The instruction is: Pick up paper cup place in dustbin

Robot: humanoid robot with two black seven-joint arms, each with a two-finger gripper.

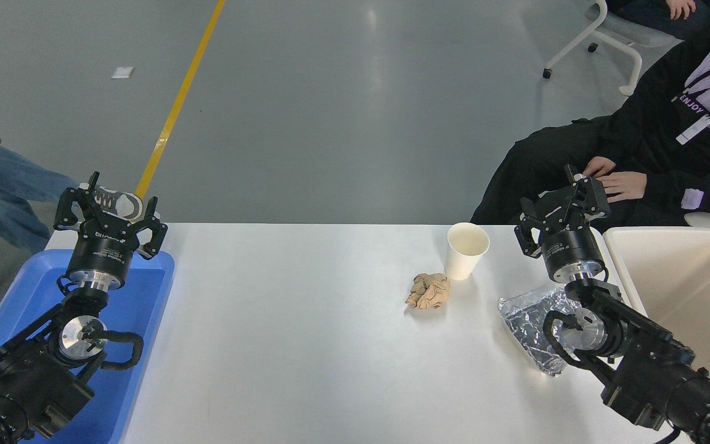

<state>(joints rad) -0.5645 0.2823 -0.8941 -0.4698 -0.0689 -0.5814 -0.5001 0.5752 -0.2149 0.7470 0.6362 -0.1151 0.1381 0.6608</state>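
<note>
One paper cup [467,250], upright on the white counter [306,345], right of centre near the far edge. One crumpled tan paper ball [429,291] just beside the cup, on its near-left side. One piece of crinkled foil [530,327] further right, partly hidden under the right arm. One dustbin [688,290] at the counter's right end, cut off by the picture's edge. One blue tray [139,296] at the left end, largely covered by the left arm.

A seated person in black at the far right, hands [617,180] on lap; partly cut off. A jeans leg at the left edge.

Left gripper [111,213] parked over the tray's far edge, fingers spread, holding nothing. Right gripper [567,209] held above the counter between cup and dustbin, clear of the cup, pointing away; fingers apart, empty.
</note>
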